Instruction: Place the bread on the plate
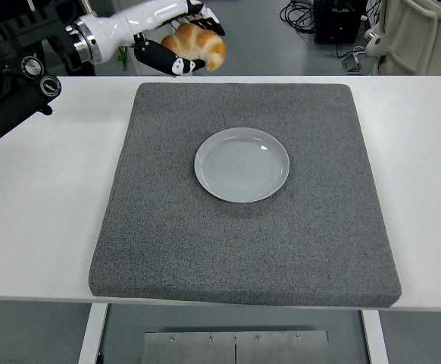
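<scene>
The bread (198, 45) is a golden, ridged croissant held up in the air near the top of the view, just beyond the far left corner of the grey mat (243, 243); it touches neither the mat nor the table (46, 212); the left hand (176, 38) is closed around it, with white fingers (204, 10) curled over the top and a black finger with a white tip pressed underneath (the croissant's right end sticks out past the fingers); the hand's white forearm (122, 24) runs back toward the upper left, where black arm parts (12, 98) hang over the table's left side; the plate (242, 164) is pale, round and bare, lying flat near the middle of the mat, well apart from the bread and nearer the camera; the mat covers most of the white table, leaving bare strips on the left and right; cables (300, 11) lie on the floor beyond the table.
</scene>
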You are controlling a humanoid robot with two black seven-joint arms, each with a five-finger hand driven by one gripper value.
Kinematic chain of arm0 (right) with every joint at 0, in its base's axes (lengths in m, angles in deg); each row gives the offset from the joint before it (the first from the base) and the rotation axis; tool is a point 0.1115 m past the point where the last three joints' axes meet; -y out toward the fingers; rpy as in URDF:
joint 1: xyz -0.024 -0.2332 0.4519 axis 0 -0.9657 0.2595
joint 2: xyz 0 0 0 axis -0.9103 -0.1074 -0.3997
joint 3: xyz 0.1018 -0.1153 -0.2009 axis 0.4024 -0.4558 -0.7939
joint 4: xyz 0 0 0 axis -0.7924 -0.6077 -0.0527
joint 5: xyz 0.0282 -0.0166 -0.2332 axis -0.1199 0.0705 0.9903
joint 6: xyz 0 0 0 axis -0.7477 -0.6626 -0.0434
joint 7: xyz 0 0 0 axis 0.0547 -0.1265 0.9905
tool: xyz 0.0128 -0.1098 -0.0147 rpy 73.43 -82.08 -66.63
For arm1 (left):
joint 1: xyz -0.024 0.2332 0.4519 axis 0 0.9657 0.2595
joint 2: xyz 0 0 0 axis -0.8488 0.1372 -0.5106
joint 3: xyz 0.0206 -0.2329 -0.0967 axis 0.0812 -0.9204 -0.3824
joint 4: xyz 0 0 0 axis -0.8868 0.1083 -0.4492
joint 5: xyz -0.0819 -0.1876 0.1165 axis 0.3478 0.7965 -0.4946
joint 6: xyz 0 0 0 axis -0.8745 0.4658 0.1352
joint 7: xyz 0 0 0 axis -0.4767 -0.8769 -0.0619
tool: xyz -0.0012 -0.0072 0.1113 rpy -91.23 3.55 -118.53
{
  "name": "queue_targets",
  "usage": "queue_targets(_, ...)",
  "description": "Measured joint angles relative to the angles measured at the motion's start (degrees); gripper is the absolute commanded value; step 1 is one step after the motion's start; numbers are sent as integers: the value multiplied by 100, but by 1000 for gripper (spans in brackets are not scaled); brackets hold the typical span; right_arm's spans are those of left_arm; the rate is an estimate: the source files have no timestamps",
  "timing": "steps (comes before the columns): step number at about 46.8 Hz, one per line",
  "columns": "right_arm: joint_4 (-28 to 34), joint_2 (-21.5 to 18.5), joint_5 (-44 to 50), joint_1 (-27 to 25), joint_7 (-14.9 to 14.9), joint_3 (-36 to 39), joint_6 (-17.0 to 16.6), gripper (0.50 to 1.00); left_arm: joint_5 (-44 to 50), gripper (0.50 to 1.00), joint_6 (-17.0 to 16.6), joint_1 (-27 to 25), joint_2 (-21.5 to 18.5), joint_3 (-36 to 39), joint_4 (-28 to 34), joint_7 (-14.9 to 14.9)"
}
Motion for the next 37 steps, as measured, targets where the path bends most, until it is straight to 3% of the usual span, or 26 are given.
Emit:
queue_targets(19,-1,0,0,0,0,0,0,1000,-213,605,-51,41,551,194,208,140)
queue_targets(37,1,0,0,0,0,0,0,1000,-231,605,-57,65,727,239,187,217)
